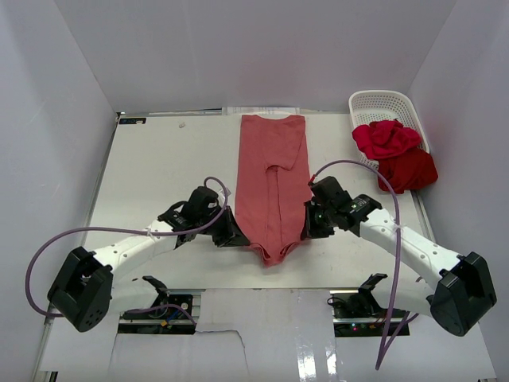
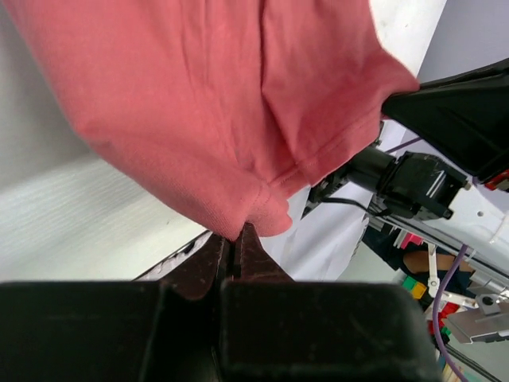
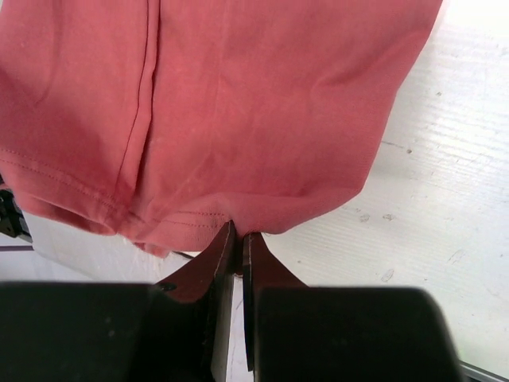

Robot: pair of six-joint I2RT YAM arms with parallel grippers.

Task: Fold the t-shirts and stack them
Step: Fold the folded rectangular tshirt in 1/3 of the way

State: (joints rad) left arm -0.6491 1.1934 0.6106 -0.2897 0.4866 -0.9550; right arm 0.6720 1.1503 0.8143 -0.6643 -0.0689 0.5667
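A dusty salmon-red t-shirt (image 1: 272, 179) lies lengthwise down the middle of the table, its sides folded in, collar at the far end. My left gripper (image 1: 237, 235) is shut on its near left hem, as the left wrist view (image 2: 235, 232) shows. My right gripper (image 1: 305, 226) is shut on the near right hem, as the right wrist view (image 3: 237, 232) shows. The near end of the shirt (image 2: 223, 103) (image 3: 231, 103) hangs lifted between them. A bright crimson t-shirt (image 1: 385, 138) and a darker red t-shirt (image 1: 409, 169) lie bunched at the white lattice basket.
The white lattice basket (image 1: 382, 103) stands at the far right corner of the white table (image 1: 159, 171). White walls close in the left, back and right. A paper sheet (image 1: 270, 318) lies at the near edge between the arm bases.
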